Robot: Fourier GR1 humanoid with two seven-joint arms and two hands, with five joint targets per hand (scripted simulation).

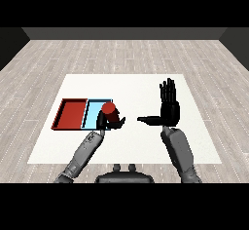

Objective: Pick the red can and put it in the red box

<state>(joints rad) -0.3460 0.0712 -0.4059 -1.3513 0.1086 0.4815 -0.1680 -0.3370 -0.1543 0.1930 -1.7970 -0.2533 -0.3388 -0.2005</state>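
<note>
While the red can (108,109) sits wrapped in the left hand (110,122), fingers curled round it, it's hanging right at the far right corner of the light blue tray (92,114), overlapping its edge from where I'm standing. The red tray (71,114) is just beside the blue one, on its left, touching it. Over on the other side, the right hand (168,109) is up with fingers straight and thumb sticking out sideways toward the can, holding nothing. All on the white table (146,90).

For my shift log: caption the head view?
Left hand curled round red can beside light blue tray; right hand open.
</note>
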